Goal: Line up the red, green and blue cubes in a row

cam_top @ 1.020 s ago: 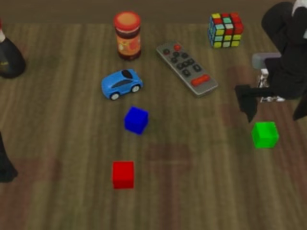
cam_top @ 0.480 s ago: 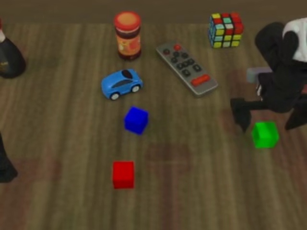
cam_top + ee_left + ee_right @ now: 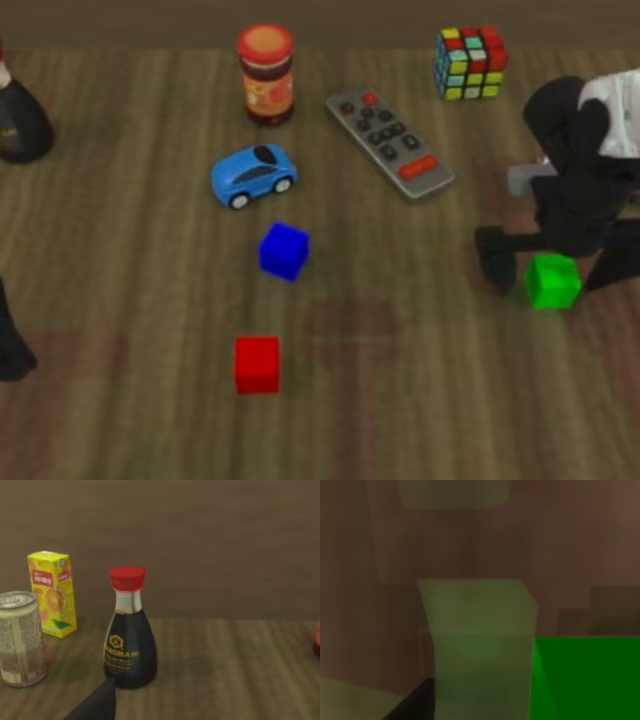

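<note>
The green cube sits on the table at the right. My right gripper hangs open over it, one dark finger to its left and the other to its right, neither clearly touching. In the right wrist view the green cube fills the near corner beside one fingertip. The blue cube lies near the middle, the red cube nearer the front. My left arm is parked at the left edge, gripper open; only one finger shows in its wrist view.
Along the back stand a red-lidded jar, a grey remote and a multicoloured puzzle cube. A blue toy car is behind the blue cube. A soy sauce bottle, a juice box and a can stand at far left.
My right gripper has come forward and down, from behind the green cube to straddling it. The cubes and my left arm have not moved.
</note>
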